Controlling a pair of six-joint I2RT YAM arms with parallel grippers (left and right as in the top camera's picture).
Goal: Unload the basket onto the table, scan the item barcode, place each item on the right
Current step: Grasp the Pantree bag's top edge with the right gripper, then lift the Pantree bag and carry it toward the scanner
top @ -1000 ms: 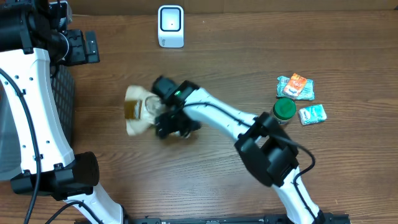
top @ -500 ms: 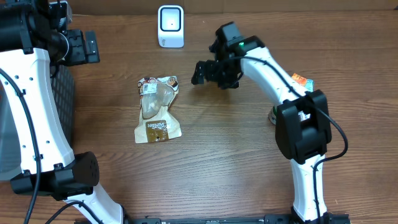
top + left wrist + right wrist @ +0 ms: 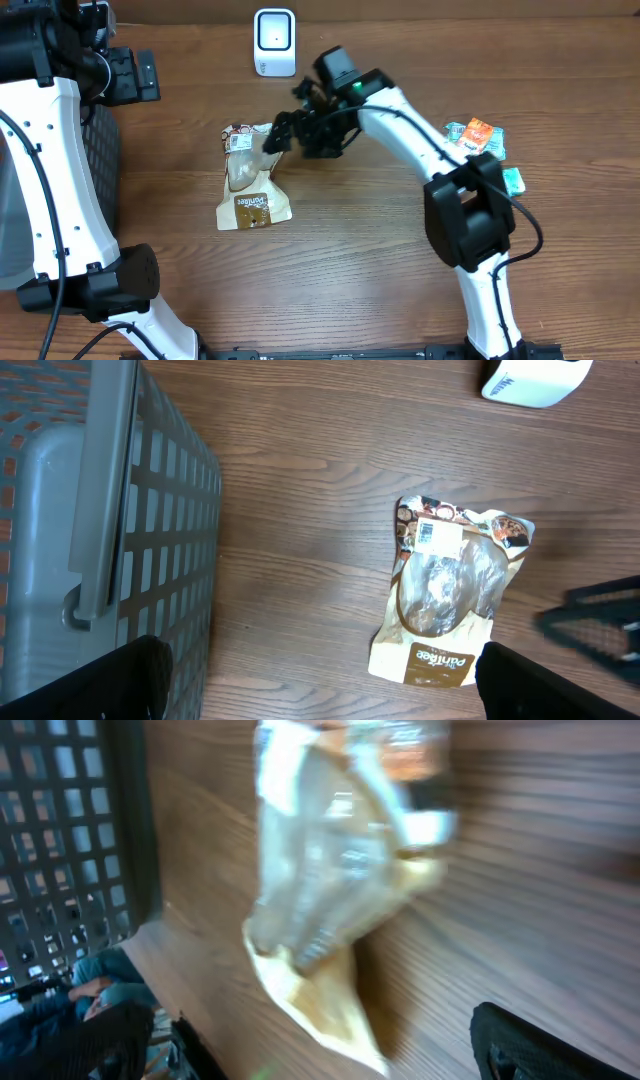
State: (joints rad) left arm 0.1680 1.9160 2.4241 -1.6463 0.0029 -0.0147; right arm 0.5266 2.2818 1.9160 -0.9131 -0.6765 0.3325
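The snack pouch is crinkly film with a clear, puffed window in the middle, a brown printed band at its near end and a small white label at its far end. It lies flat on the table, left of centre and well in from the near edge. The tabletop is brown wood-grain, smooth and matt.

The right gripper hangs by the pouch's far right corner. Its black fingers are spread wide and hold nothing, and I cannot tell whether a fingertip touches the film. Its wrist view is blurred.

The left gripper sits high at the far left corner, jaws wide apart and empty, above a grey plastic basket with grid walls along the left edge.

A white, rounded scanner stands upright near the far edge, beyond the pouch. Some small teal and orange packets lie toward the right edge.

Bare wood runs from the pouch to the near edge, and a strip of it separates the pouch from the basket.
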